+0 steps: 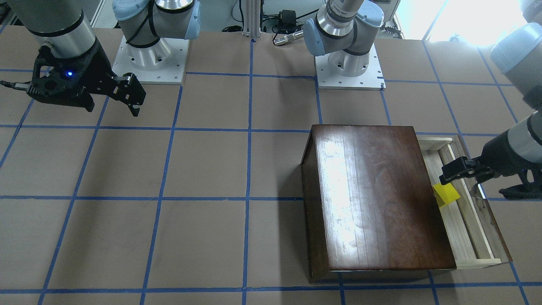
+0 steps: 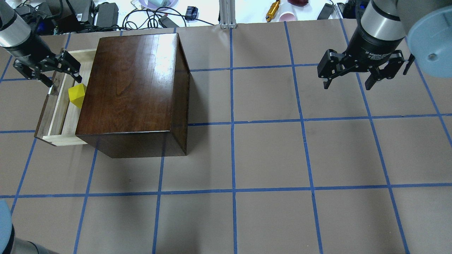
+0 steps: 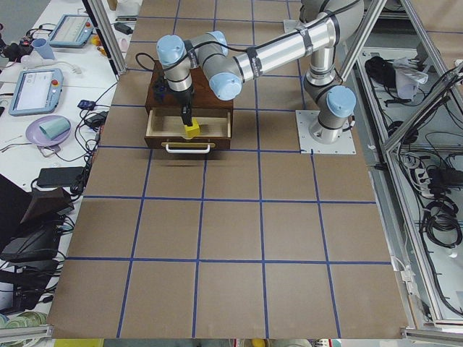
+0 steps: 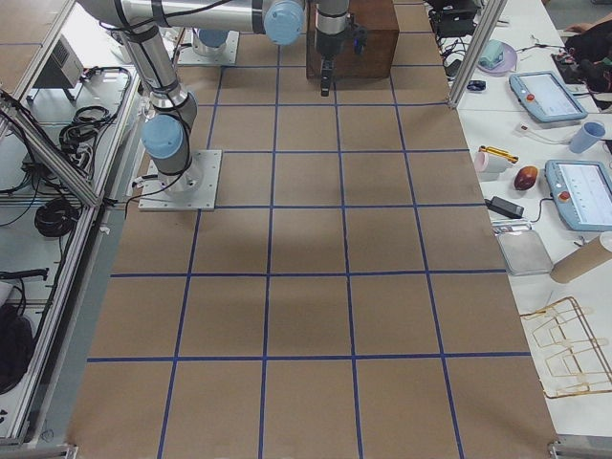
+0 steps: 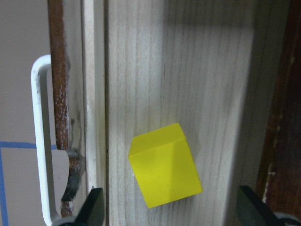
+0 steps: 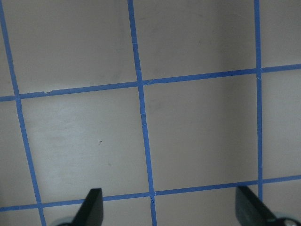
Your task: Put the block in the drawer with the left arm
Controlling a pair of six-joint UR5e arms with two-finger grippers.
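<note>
Table: brown surface with a grid of blue tape; the near half carries nothing but the tape lines.
Box: glossy dark wooden box standing in the far left part of the table.
Drawer: pale wood, pulled out of the box toward the table's left edge; its dark front panel carries a white handle.
Block: small yellow cube lying on the drawer's floor, turned askew to the drawer's walls and apart from the front wall.
Left gripper: hangs over the far half of the drawer with its fingers spread wide and nothing between them; in the wrist view the block lies below, clear of both fingertips.
Right gripper: hangs over bare table in the far right part, fingers spread wide and holding nothing, well apart from the box.
Beyond the far edge: cables, power adapters and a few cups.
</note>
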